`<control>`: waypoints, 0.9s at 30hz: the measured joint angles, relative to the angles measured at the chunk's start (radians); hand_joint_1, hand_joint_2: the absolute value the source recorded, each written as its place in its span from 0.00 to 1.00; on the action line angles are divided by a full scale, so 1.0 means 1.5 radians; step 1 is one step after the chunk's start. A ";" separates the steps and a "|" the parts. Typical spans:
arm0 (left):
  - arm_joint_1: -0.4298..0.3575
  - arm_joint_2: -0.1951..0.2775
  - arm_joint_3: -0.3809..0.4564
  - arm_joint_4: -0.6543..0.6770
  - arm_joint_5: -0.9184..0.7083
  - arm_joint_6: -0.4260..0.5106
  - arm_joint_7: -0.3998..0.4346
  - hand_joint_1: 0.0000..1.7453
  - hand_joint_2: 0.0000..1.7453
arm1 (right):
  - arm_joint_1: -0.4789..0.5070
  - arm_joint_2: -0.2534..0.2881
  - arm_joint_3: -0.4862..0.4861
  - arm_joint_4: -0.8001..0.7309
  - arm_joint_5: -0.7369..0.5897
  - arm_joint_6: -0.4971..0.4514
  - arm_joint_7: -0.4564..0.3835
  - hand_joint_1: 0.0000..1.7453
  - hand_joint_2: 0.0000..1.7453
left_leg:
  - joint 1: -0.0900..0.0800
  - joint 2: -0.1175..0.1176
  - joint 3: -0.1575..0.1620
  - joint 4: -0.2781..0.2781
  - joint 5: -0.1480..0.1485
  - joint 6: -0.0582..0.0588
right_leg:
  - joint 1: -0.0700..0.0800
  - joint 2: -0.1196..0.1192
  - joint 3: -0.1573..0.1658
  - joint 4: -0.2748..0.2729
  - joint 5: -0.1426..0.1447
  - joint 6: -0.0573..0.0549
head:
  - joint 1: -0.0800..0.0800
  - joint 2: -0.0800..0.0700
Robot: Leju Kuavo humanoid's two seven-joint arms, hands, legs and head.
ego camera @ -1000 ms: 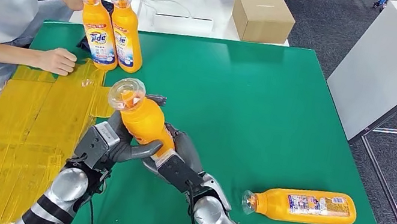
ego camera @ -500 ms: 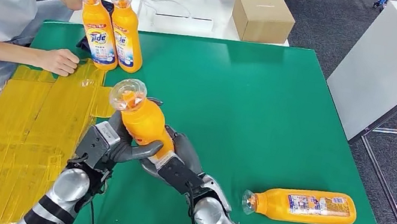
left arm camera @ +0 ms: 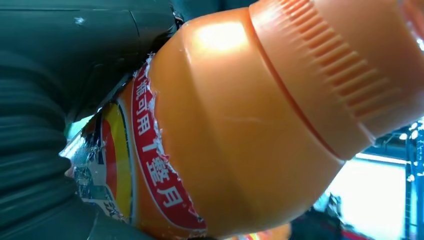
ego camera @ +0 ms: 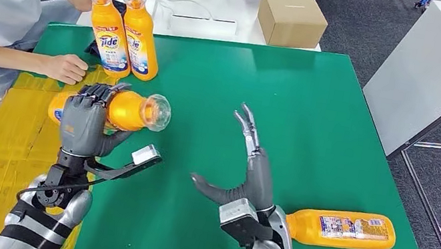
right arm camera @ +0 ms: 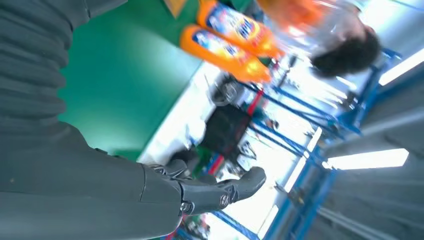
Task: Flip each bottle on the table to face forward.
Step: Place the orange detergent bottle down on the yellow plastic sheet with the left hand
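Head view, left to right: your left robot hand [ego camera: 84, 121] grips the held bottle [ego camera: 129, 110] sideways above the yellow-taped part of the tabletop [ego camera: 313, 120], cap toward centre. Two standing bottles [ego camera: 124, 30] sit behind, labels forward. Your right robot hand [ego camera: 248, 176] is wide, holding nothing. Lying bottle [ego camera: 339, 228] waits at the near right edge. Step looks mid-flip; next, lay it on its side on the yellow-taped part.
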 joint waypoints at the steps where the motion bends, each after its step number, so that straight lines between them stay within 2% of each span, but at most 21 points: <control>1: -0.001 0.002 0.005 0.003 0.000 0.002 0.003 1.00 1.00 | 0.004 -0.003 -0.002 -0.013 0.001 0.000 0.000 0.00 1.00 | 0.000 0.000 0.000 0.000 0.000 0.000 | 0.000 0.000 0.000 0.000 0.000 0.000 | 0.000 0.000; 3: -0.003 0.006 0.009 0.009 0.023 0.002 0.022 1.00 1.00 | 0.009 -0.007 -0.005 -0.030 0.001 -0.003 -0.002 0.00 1.00 | 0.000 0.000 0.000 0.000 0.000 0.000 | 0.000 0.000 0.000 0.000 0.000 0.000 | 0.000 0.000; 5: -0.015 0.022 0.001 0.018 0.005 -0.018 0.097 1.00 1.00 | 0.013 -0.010 -0.006 -0.044 0.004 -0.012 -0.007 0.00 1.00 | 0.000 0.000 0.000 0.000 0.000 0.000 | 0.000 0.000 0.000 0.000 0.000 0.000 | 0.000 0.000; 8: -0.069 0.087 -0.069 0.059 -0.031 -0.080 0.286 1.00 1.00 | 0.017 -0.016 -0.007 -0.071 0.009 -0.031 -0.017 0.00 1.00 | 0.000 0.000 0.000 0.000 0.001 -0.001 | 0.001 0.000 -0.001 0.000 0.001 -0.001 | 0.000 0.000; 9: -0.092 0.114 -0.104 0.077 -0.033 -0.095 0.331 1.00 1.00 | 0.018 -0.018 -0.007 -0.082 0.011 -0.034 -0.019 0.00 1.00 | 0.001 0.000 0.000 0.000 0.001 -0.001 | 0.001 0.000 -0.001 0.000 0.001 -0.002 | 0.000 0.000; 11: -0.132 0.156 -0.170 0.112 -0.035 -0.122 0.374 1.00 1.00 | 0.020 -0.021 -0.007 -0.102 0.017 -0.036 -0.020 0.00 1.00 | 0.001 0.000 0.000 0.000 0.002 -0.002 | 0.002 0.000 -0.001 0.000 0.002 -0.002 | 0.000 0.000; 13: -0.159 0.182 -0.218 0.145 -0.036 -0.158 0.371 1.00 1.00 | 0.023 -0.025 -0.006 -0.119 0.031 -0.037 -0.020 0.00 1.00 | 0.002 0.000 0.000 0.000 0.002 -0.002 | 0.002 0.000 -0.001 0.000 0.002 -0.002 | 0.000 0.000; 16: -0.183 0.191 -0.245 0.206 -0.038 -0.202 0.332 1.00 1.00 | 0.027 -0.028 -0.002 -0.136 0.049 -0.044 -0.021 0.00 1.00 | 0.002 0.001 0.000 0.000 0.002 -0.002 | 0.002 0.000 -0.001 0.000 0.002 -0.002 | 0.000 0.000; 21: -0.216 0.168 -0.218 0.341 -0.039 -0.215 0.262 1.00 1.00 | 0.027 -0.031 0.007 -0.146 0.057 -0.051 -0.018 0.00 1.00 | 0.002 0.000 0.000 0.000 0.002 -0.002 | 0.002 0.000 -0.001 0.000 0.002 -0.002 | 0.000 0.000; 27: -0.231 0.137 -0.183 0.434 -0.039 -0.217 0.242 1.00 1.00 | 0.026 -0.031 0.012 -0.147 0.056 -0.050 -0.017 0.00 1.00 | 0.002 0.000 -0.001 0.000 0.002 -0.002 | 0.002 0.000 -0.001 0.000 0.002 -0.002 | 0.000 0.000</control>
